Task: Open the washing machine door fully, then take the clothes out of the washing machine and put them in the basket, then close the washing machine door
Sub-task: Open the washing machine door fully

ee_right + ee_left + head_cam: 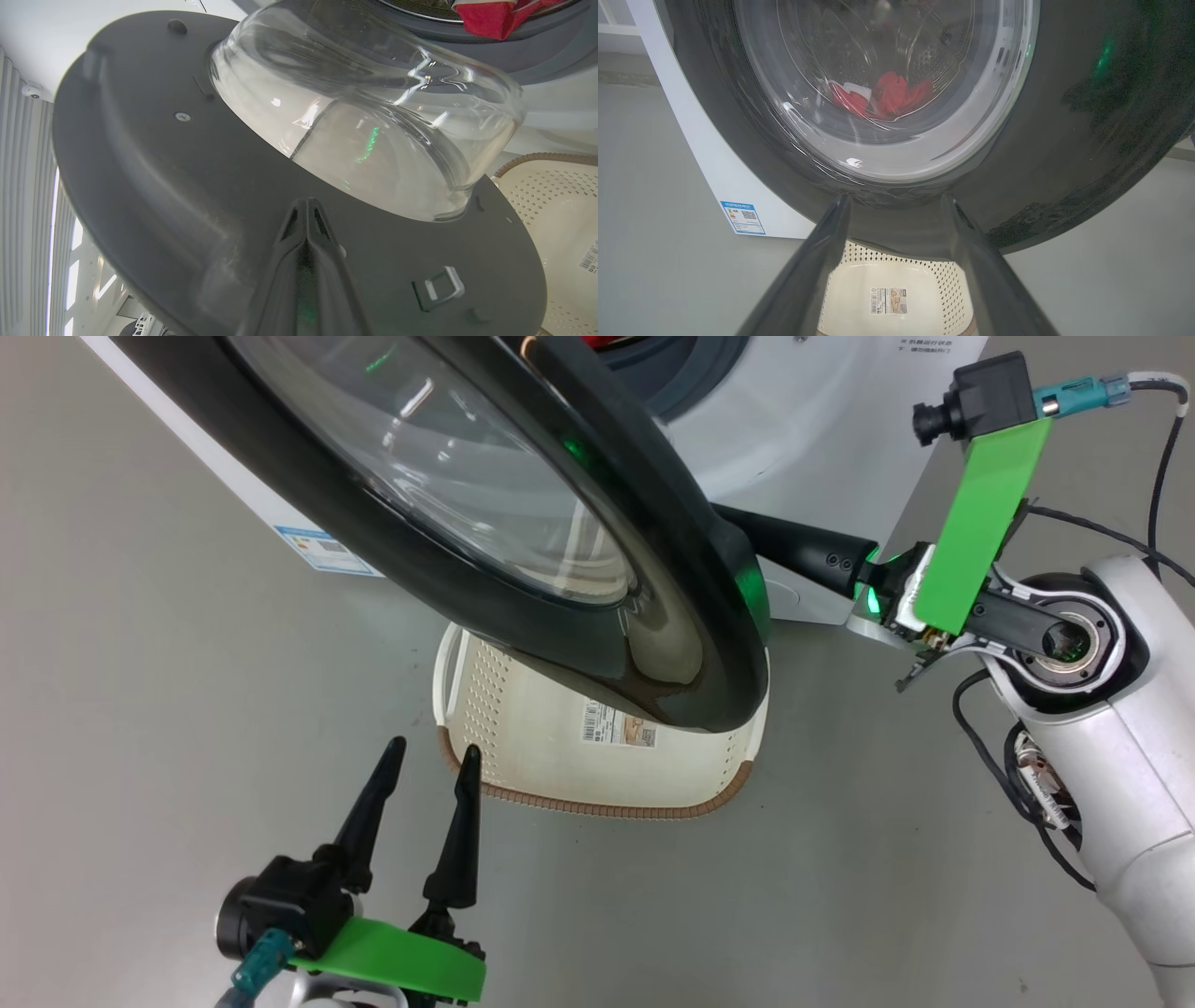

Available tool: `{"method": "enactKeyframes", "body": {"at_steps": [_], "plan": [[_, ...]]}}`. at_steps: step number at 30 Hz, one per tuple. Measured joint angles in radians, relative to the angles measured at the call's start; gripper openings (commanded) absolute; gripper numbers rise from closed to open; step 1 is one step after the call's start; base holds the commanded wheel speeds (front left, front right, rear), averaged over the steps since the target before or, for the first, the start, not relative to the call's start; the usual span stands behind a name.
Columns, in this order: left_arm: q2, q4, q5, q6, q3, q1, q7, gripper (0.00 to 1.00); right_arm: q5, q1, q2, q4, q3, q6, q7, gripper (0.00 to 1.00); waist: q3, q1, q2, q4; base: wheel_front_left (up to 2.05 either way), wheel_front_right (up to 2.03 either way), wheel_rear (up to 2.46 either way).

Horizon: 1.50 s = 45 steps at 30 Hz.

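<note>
Count: 1 washing machine (794, 420), 1 washing machine door (448, 467), 1 basket (597, 807), 2 grippers, 1 heap of red clothes (887, 95); how many garments it holds cannot be told.
Small marks: 1 blue label (327, 551) low on the machine's front, 1 sticker (619, 725) on the basket's inner bottom.
Door: swung partly out from the machine, with its black rim hanging over the far part of the basket.
Clothes: inside the drum, seen through the door glass in the left wrist view and past the door's edge at the top right of the right wrist view. They are well apart from both grippers.
Basket: on the floor, just in front of the machine and under the door.
Left gripper (434, 747): near left, with its 2 fingers spread wide and holding nothing. It sits just near-left of the basket rim, fingers pointing far toward the door. In its wrist view the basket shows between the fingers and the door rim above their tips.
Right gripper (738, 520): comes in from the right, its 2 fingers pressed together with nothing between them. The tips lie behind the door's right edge, at the dark inner face just beside the glass bowl. Whether they touch it cannot be told.
</note>
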Motion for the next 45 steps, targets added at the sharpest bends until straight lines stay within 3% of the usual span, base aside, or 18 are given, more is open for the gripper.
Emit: {"method": "enactKeyframes", "body": {"at_steps": [10, 12, 13, 15, 17, 35, 45], "plan": [[0.0, -0.006, 0.0, 0.0, 0.003, 0.005, 0.0, 1.0, -0.045, 0.019, 0.016, -0.003, -0.013, 0.0, -0.021, 0.0, -0.008, 0.0, 0.0, -0.002, 0.0, 0.0, 0.0], [0.0, -0.008, 0.0, -0.001, 0.005, 0.005, 0.0, 1.0, -0.059, 0.02, 0.014, -0.002, -0.018, 0.0, -0.037, 0.13, -0.011, 0.0, 0.0, -0.004, 0.0, 0.0, 0.0], [0.0, -0.008, 0.0, -0.002, 0.005, 0.005, 0.0, 1.0, -0.074, 0.022, 0.012, -0.002, -0.019, 0.0, -0.049, 0.34, -0.013, 0.0, -0.0001, -0.005, 0.0, 0.0, 0.0], [0.0, -0.008, 0.0, -0.005, 0.007, 0.006, 0.0, 1.0, -0.087, 0.034, 0.009, -0.002, -0.026, 0.0, -0.068, 0.62, -0.016, 0.0, 0.0, -0.009, 0.0, 0.0, 0.0], [0.0, -0.007, 0.002, -0.01, 0.013, 0.006, 0.0, 1.0, -0.098, 0.053, 0.003, 0.002, -0.031, 0.0, -0.095, 1.0, -0.018, 0.0, 0.0, -0.014, 0.0, 0.0, 0.0], [0.001, 0.02, 0.044, -0.035, 0.092, 0.076, 0.0, 1.0, -0.146, 0.313, -0.029, 0.017, -0.047, 0.0, -0.321, 1.0, -0.1, 0.0, 0.0, -0.085, 0.0, 0.0, 0.0], [0.002, 0.02, 0.06, -0.045, 0.111, 0.112, 0.0, 1.0, -0.191, 0.45, -0.081, 0.013, -0.021, 0.0, -0.496, 1.0, -0.14, 0.0, 0.0, -0.138, 0.0, 0.0, 0.0]]}}
